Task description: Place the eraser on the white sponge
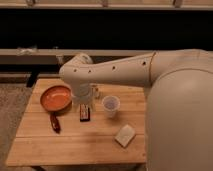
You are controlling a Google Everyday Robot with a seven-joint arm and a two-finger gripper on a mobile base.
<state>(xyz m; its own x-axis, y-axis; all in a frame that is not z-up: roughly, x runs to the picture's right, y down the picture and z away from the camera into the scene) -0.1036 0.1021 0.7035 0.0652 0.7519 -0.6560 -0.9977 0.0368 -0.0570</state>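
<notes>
The task is barely begun: the eraser (85, 115) lies on the table (75, 145) under the open tool (84, 105), not yet lifted, while the white sponge (125, 135) sits bare near the front edge, well apart.

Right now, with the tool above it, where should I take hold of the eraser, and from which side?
I'd grip the eraser across its long sides at mid-length, coming straight down. It lies flat on the table, a narrow block pointing toward the camera. The tool, open, hangs well above its far end.
</notes>
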